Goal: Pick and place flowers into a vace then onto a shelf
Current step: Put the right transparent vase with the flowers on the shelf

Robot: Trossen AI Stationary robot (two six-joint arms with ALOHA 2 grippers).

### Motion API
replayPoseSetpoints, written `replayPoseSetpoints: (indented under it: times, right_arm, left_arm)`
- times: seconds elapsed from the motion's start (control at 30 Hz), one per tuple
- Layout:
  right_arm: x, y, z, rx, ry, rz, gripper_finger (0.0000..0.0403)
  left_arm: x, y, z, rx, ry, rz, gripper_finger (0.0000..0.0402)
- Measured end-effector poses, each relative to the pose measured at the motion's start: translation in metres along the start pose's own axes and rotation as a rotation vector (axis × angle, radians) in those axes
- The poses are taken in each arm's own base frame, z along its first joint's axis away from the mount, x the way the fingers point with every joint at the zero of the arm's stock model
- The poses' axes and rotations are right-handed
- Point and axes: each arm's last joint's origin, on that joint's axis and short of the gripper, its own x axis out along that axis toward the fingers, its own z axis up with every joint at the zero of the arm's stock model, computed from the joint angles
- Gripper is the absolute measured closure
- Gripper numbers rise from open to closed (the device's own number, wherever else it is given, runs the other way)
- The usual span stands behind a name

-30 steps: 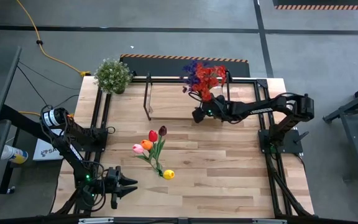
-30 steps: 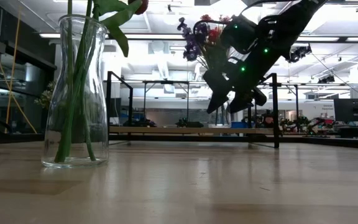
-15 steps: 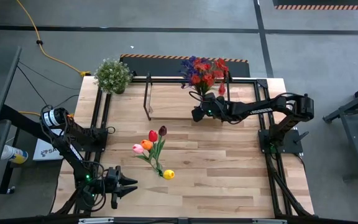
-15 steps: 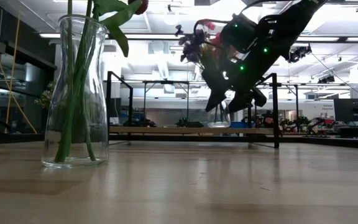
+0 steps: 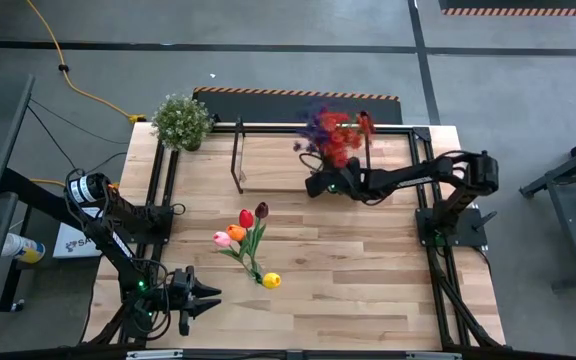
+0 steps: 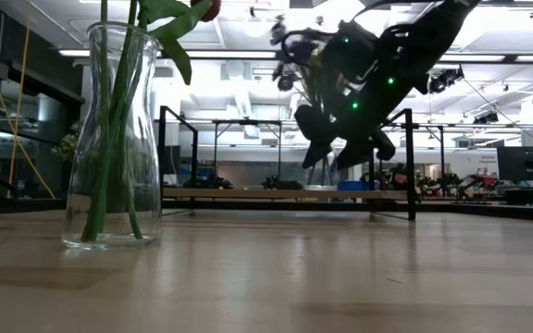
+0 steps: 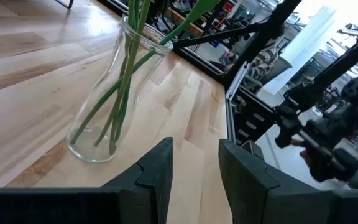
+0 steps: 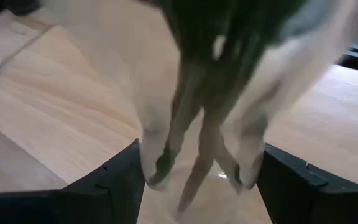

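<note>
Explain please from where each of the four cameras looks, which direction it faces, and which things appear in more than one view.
High view: above, facing straight down on the table; both arms show.
Low view: at tabletop height, facing level across; the tulip vase stands near, the right arm beyond.
Left wrist view: on the left arm, facing past the left tool to that same vase.
Right wrist view: on the right arm, its right tool around a second vase of stems.
Shared: the tulip vase, in the low and left wrist views.

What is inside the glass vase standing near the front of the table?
The glass vase holds several green flower stems reaching its base, with tulip heads above the rim. No water line is discernible.
</note>
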Motion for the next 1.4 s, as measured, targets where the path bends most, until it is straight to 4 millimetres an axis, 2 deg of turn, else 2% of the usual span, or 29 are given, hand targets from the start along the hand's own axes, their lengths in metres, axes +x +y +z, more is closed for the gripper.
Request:
replayPoseSetpoints:
  times: [0.2, 0.57, 0.83, 1.1, 1.4]
  right_arm:
    - [0.006, 0.012, -0.015, 0.015, -0.034, -0.002, 0.0157]
    - [0.009, 0.011, -0.013, 0.057, -0.064, 0.007, 0.0154]
    - [0.009, 0.012, -0.012, -0.015, -0.080, 0.015, 0.0152]
    - [0.010, 0.021, 0.005, -0.126, -0.119, 0.013, 0.0152]
    - [0.020, 0.010, 0.018, -0.117, -0.128, -0.039, 0.0152]
  left_arm:
    - [0.000, 0.000, 0.000, -0.007, 0.000, 0.000, 0.0238]
    - [0.000, 0.000, 0.000, -0.006, 0.000, 0.000, 0.0238]
    - [0.000, 0.001, 0.000, 0.004, 0.000, 0.003, 0.0238]
    - [0.000, 0.002, -0.001, 0.017, 0.002, 0.006, 0.0238]
    - [0.000, 0.002, -0.001, 0.016, 0.002, 0.007, 0.0238]
